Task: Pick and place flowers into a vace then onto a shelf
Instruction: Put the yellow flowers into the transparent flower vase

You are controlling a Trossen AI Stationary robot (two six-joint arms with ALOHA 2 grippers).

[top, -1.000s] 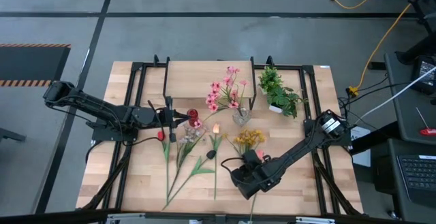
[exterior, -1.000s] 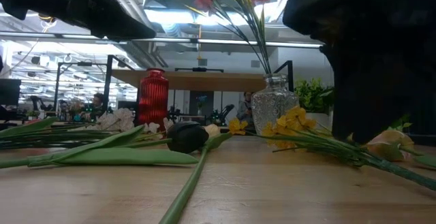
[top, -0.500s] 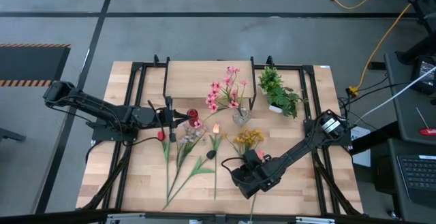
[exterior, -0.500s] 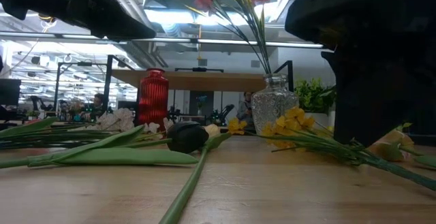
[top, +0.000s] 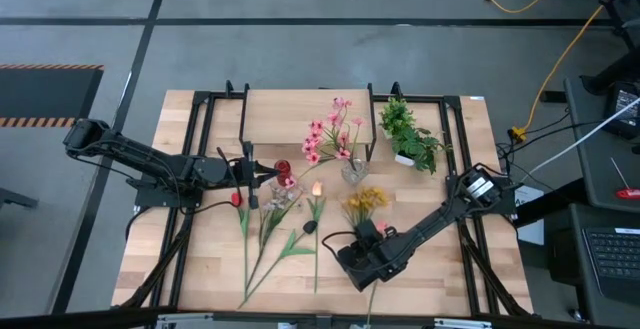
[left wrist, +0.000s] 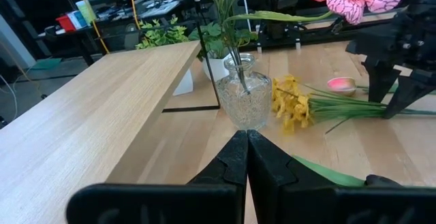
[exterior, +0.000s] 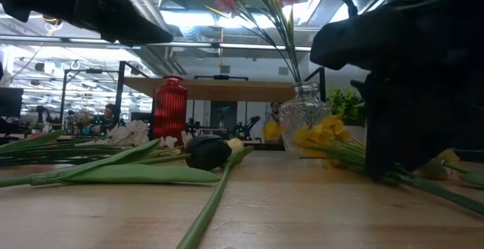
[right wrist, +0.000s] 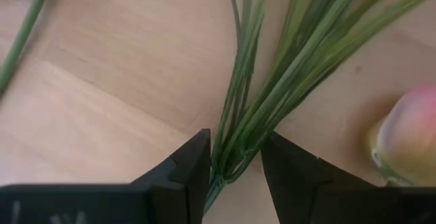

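My right gripper [right wrist: 235, 146] is down at the table and part open around the stems of the yellow flower bunch [top: 365, 202], whose blooms [exterior: 321, 134] lie just in front of the clear glass vase [exterior: 305, 116]. That vase [top: 354, 172] holds pink flowers. A peach bud [right wrist: 409, 132] lies beside the stems. Other loose flowers [top: 280, 231] lie flat on the tabletop. My left gripper [left wrist: 246, 137] is shut, touches nothing and hovers next to a red vase [top: 283, 169], pointing at the glass vase [left wrist: 245, 101]. The shelf [top: 290, 117] stands at the far edge. My right gripper has the yellow bunch's bundled green stems [right wrist: 240, 125] between its two open fingers, where they draw together toward the cut end. It comes from above, pointing down, with one finger on each side of the bundle. The stems fan out beyond the fingers toward the blooms.
A leafy plant in a white pot [top: 410, 136] stands to the right of the glass vase. The red vase [exterior: 169, 107] stands left of it. A long green stem with a dark bud [exterior: 208, 152] lies toward the near edge. Black frame rails [top: 195, 149] run along both table sides.
My right gripper has moved a little down toward the table. The yellow bunch has shifted with it, its blooms now closer in front of the glass vase. The left arm has kept still.
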